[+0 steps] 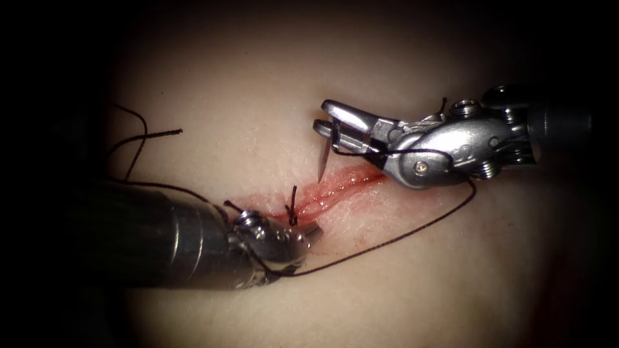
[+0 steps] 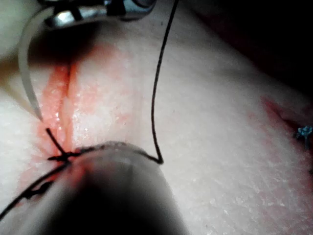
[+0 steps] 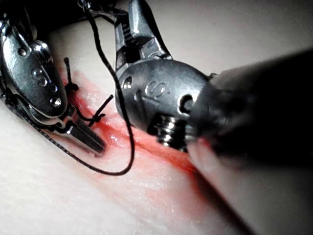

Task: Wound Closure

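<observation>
Two tools work over the cut (image 1: 335, 187) in the endoscope view. The right claw (image 1: 329, 125) hangs just above the cut's right end, clamped on the needle (image 1: 324, 161) near its blunt end; the point hangs free just above the red line, not in the tissue (image 1: 400, 277). The left claw (image 1: 309, 232) lies pressed at the cut's left end beside a knot (image 1: 292, 216) with short tails; I cannot tell whether it is apart or together, nor that it holds anything. The thread (image 1: 412, 232) runs from the right tool, swings below the cut and reaches the left tool.

In the left wrist view the needle (image 2: 25, 73) curves down to the cut (image 2: 66, 103), its tip just beside the knot (image 2: 61, 154) and clear of the surface. Thread (image 2: 155, 98) crosses the tissue (image 2: 220, 147) well to one side of the cut.

In the right wrist view the right tool (image 3: 156, 93) sits over the cut (image 3: 142, 142), the left claw (image 3: 85, 137) rests at the cut's edge by the knot (image 3: 98, 117), and thread (image 3: 120, 132) loops between the tools.

To my eye, a good bite would want the point set square to the edge, close past the knot, with the loose thread kept clear of the tip.
</observation>
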You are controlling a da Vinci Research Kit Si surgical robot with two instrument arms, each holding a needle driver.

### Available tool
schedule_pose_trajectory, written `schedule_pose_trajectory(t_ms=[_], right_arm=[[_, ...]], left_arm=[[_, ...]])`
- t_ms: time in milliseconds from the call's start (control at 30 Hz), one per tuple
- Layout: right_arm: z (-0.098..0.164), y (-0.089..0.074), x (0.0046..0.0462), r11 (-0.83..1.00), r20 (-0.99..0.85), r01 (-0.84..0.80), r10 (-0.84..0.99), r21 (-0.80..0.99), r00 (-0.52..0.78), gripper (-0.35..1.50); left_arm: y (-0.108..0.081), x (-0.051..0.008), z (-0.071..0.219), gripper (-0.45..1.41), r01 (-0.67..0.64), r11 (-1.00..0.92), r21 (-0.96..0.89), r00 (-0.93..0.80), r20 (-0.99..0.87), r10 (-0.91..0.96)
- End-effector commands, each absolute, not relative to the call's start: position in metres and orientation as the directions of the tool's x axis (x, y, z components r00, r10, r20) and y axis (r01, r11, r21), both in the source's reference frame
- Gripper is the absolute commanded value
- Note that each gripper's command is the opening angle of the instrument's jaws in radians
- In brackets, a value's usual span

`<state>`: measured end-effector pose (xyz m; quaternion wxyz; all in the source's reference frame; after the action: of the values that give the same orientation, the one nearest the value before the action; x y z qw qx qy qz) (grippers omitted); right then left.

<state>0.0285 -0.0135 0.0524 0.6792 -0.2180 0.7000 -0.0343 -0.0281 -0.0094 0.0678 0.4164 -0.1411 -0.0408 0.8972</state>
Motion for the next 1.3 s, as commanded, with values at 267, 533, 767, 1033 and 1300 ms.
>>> schedule_pose_trajectory(t_ms=[267,533,767,1033,1300], right_arm=[[0.0528,-0.0134,0.0291,0.902,-0.934,-0.249,-0.357,-0.352,0.024,-0.35],[0.0529,-0.0132,0.029,0.895,-0.925,-0.243,-0.38,-0.375,0.028,-0.35],[0.0535,-0.0138,0.0291,0.891,-0.917,-0.228,-0.397,-0.394,0.034,-0.35],[0.0544,-0.0147,0.0295,0.888,-0.912,-0.215,-0.407,-0.406,0.038,-0.35],[0.055,-0.0155,0.0298,0.885,-0.906,-0.202,-0.421,-0.42,0.043,-0.35]], left_arm=[[-0.0096,-0.0286,0.0683,-0.43,-0.736,-0.65,-0.191,-0.613,-0.219,0.759],[-0.0096,-0.0286,0.0683,-0.43,-0.736,-0.65,-0.191,-0.613,-0.219,0.759],[-0.0096,-0.0286,0.0683,-0.43,-0.736,-0.649,-0.191,-0.613,-0.218,0.759],[-0.0095,-0.0286,0.0683,-0.43,-0.736,-0.649,-0.192,-0.613,-0.218,0.759],[-0.0095,-0.0285,0.0683,-0.43,-0.736,-0.649,-0.192,-0.613,-0.218,0.759]])
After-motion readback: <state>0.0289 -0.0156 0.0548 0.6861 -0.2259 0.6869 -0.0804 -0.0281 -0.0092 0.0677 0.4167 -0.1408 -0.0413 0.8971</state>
